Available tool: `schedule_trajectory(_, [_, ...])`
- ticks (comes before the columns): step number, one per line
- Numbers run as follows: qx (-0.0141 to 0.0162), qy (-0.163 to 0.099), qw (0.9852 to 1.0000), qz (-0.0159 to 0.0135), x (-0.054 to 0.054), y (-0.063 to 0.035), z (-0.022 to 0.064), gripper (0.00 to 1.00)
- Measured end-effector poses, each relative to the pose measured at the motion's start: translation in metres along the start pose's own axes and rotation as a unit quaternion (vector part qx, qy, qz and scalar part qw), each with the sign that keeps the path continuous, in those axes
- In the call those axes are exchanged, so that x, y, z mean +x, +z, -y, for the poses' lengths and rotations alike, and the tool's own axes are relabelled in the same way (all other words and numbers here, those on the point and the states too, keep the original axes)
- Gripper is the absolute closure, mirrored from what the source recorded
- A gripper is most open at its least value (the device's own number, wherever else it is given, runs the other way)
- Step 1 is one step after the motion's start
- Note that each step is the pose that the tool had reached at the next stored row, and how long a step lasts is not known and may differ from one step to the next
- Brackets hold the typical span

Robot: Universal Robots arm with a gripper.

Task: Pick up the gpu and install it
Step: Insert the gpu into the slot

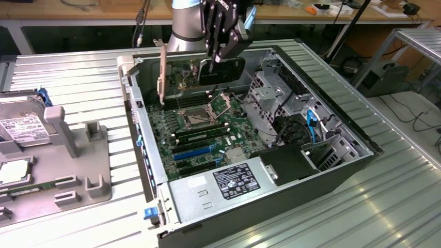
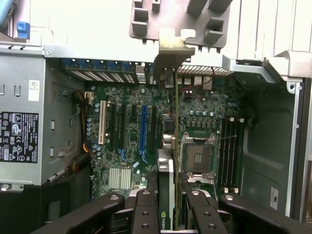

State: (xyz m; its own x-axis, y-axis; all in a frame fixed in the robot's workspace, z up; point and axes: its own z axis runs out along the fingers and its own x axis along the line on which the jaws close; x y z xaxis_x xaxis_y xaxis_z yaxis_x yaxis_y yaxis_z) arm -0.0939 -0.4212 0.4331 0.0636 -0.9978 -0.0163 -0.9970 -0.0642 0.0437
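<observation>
The gpu [image 1: 222, 71], a flat card with a black face, hangs upright above the open computer case [image 1: 138, 129]. Its long tan bracket [image 1: 162, 72] points down on the exterior view's left. My gripper [image 1: 219, 58] is shut on the card's upper edge. In the wrist view the gpu [image 2: 168, 190] appears edge-on between my fingers [image 2: 146, 214], and its bracket [image 2: 173, 48] lies toward the case's rear wall. Below the card is the motherboard [image 2: 204, 112], with a blue expansion slot [image 2: 143, 129] and black slots beside it. The card sits over the board between those slots and the processor socket [image 2: 197, 158].
Inside the case are a power supply [image 1: 220, 186] near the front and a silver drive cage [image 1: 276, 98] on the exterior view's right. A grey fixture [image 1: 69, 170] on the left holds a hard drive [image 1: 17, 126] and a memory stick [image 1: 34, 187]. The case stands on a ribbed metal table [image 1: 386, 196].
</observation>
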Motion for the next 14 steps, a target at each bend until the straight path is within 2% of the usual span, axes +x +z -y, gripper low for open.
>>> schedule_trajectory(14, [0.0000, 0.000, 1.0000, 0.0000, 0.0000, 0.0034, 0.0001, 0.73])
